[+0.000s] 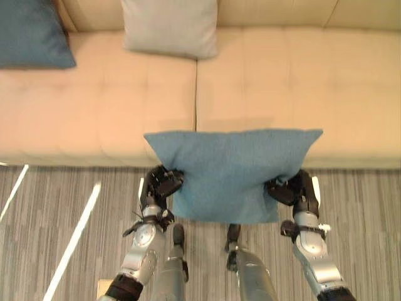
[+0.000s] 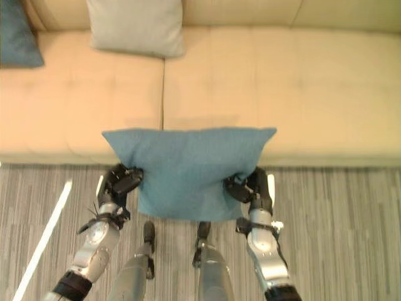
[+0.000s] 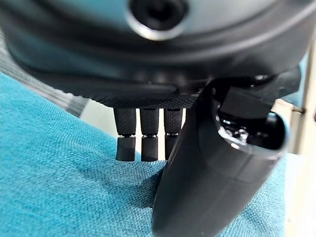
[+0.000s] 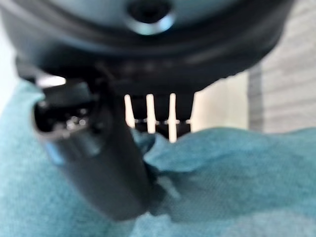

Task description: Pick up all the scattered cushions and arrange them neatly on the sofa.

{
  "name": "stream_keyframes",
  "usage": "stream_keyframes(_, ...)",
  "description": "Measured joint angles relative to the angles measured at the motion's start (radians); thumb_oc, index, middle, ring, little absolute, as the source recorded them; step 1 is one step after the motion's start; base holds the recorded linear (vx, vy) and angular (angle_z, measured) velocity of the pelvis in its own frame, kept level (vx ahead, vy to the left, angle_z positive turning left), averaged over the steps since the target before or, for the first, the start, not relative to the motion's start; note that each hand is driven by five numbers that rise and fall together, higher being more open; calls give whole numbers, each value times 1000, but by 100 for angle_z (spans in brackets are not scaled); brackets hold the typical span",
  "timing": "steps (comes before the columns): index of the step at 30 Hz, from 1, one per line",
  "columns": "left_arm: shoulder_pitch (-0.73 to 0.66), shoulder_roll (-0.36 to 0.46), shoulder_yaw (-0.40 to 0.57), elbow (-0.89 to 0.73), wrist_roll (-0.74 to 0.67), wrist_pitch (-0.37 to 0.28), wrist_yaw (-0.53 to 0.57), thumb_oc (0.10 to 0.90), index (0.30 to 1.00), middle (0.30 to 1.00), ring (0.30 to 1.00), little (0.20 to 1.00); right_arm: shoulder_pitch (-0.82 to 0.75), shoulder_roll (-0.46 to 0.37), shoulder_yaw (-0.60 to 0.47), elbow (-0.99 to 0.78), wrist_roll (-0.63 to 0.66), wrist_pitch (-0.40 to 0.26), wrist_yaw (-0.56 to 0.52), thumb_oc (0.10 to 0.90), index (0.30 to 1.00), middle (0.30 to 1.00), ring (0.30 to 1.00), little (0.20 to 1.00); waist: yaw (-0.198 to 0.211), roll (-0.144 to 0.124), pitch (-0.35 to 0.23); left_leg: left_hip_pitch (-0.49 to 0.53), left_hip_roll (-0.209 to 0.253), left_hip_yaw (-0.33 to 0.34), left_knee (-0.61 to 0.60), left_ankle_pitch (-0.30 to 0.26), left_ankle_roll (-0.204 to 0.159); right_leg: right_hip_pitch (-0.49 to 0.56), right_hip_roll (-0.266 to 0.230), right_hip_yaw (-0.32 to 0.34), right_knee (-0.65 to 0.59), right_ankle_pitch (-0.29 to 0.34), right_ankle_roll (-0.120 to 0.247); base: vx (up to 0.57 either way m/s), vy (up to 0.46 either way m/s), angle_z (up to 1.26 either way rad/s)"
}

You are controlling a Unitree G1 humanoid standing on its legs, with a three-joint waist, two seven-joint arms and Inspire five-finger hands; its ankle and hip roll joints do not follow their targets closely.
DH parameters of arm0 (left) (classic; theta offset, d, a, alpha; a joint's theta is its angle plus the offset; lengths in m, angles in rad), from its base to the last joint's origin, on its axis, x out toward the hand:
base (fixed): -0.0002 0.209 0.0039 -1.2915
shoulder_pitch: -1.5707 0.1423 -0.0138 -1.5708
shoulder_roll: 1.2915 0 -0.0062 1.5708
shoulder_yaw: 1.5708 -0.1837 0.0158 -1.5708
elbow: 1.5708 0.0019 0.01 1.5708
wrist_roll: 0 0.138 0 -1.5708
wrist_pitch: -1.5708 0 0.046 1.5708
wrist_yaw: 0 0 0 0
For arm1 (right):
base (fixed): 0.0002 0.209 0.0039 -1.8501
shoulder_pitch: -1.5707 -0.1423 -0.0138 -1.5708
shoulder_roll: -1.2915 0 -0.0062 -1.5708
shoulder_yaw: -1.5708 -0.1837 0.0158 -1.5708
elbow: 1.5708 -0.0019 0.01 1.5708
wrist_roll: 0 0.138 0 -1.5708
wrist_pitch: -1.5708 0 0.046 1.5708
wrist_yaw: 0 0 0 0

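Note:
A teal cushion (image 1: 229,172) hangs in the air just in front of the cream sofa (image 1: 263,88), held between both hands. My left hand (image 1: 161,185) pinches its left edge, thumb and fingers (image 3: 133,140) curled onto the cloth. My right hand (image 2: 247,187) grips the right edge, and the cloth (image 4: 212,163) bunches up under its thumb. A grey cushion (image 1: 170,26) leans upright against the sofa back near the middle. A dark blue cushion (image 1: 31,34) rests at the sofa's far left.
The sofa's right seat (image 1: 294,75) lies bare behind the held cushion. Grey striped carpet (image 1: 56,213) covers the floor in front of the sofa, with bright streaks of light on its left part.

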Motion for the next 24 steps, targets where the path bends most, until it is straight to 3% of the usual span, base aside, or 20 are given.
stream_keyframes(7,5,-1,-24,-20,0,12,0,400,300,300,300,300,45,7,-38,-18,-21,1,14,400,300,300,300,300,-8,0,-37,101,0,18,2,0,0,125,27,32,-97,29,-12,125,-12,-15)
stream_keyframes(10,9,-16,-32,-19,2,20,-1,400,300,300,300,300,76,6,-56,-18,-21,3,13,400,300,300,300,300,-14,1,-83,117,-12,15,3,0,0,148,22,59,-133,48,-6,49,53,-22)
stream_keyframes(11,4,-16,-40,-20,3,21,0,400,300,300,300,300,76,11,-60,-18,-21,8,12,400,300,300,300,300,-14,-11,-89,104,-22,12,33,-3,-1,151,18,69,-144,56,-11,23,73,-22)
stream_keyframes(12,-9,-10,-47,-20,5,22,0,400,300,300,300,300,72,32,-62,-18,-21,16,9,400,300,300,300,300,-10,-48,-88,29,-53,-6,145,-38,6,152,-6,89,-159,66,-19,53,75,-34)
stream_keyframes(13,-7,-5,-45,-20,6,22,0,400,300,300,300,300,67,35,-63,-18,-21,23,7,400,300,300,300,300,4,-70,-90,17,-100,-60,149,-66,18,150,-28,119,-170,73,-18,158,115,-80)
stream_keyframes(14,4,-6,-47,-19,5,22,0,400,300,300,300,300,63,22,-62,-18,-21,24,8,400,300,300,300,300,15,-57,-102,27,-145,-99,75,-71,51,145,-17,158,-168,74,-8,197,170,-101)
stream_keyframes(15,12,-4,-48,-19,6,24,0,400,300,300,300,300,61,16,-61,-17,-21,29,8,400,300,300,300,300,16,-35,-114,33,-154,-114,38,-77,71,145,5,180,-166,72,-2,153,131,-116)
stream_keyframes(16,18,5,-53,-19,8,27,0,400,300,300,300,300,54,25,-56,-13,-21,34,8,400,300,300,300,300,24,-36,-117,54,-152,-127,26,-43,122,145,17,209,-156,68,5,67,147,-101)
stream_keyframes(18,21,47,-47,-15,25,44,0,400,300,300,300,300,63,35,-24,-18,-21,38,9,400,300,300,300,300,-6,-64,-130,84,-161,-82,14,-37,122,132,8,232,-113,54,33,16,121,-84)
stream_keyframes(21,17,78,-42,-7,44,44,0,400,300,300,300,300,49,40,5,-15,-21,42,12,400,300,300,300,300,-6,-77,-129,102,-150,-1,3,-42,132,18,13,253,62,48,65,-29,63,-73)
stream_keyframes(22,17,81,-39,-2,44,44,0,400,300,300,300,300,50,40,7,-14,-21,42,12,400,300,300,300,300,-9,-78,-129,108,-147,9,2,-42,133,-4,11,246,103,41,94,41,25,-58)
stream_keyframes(24,20,80,-24,19,43,47,0,400,300,300,300,300,49,49,22,-6,-21,44,14,400,300,300,300,300,1,-80,-129,139,-133,55,-18,-47,140,-19,-25,145,137,21,116,99,-36,-66)
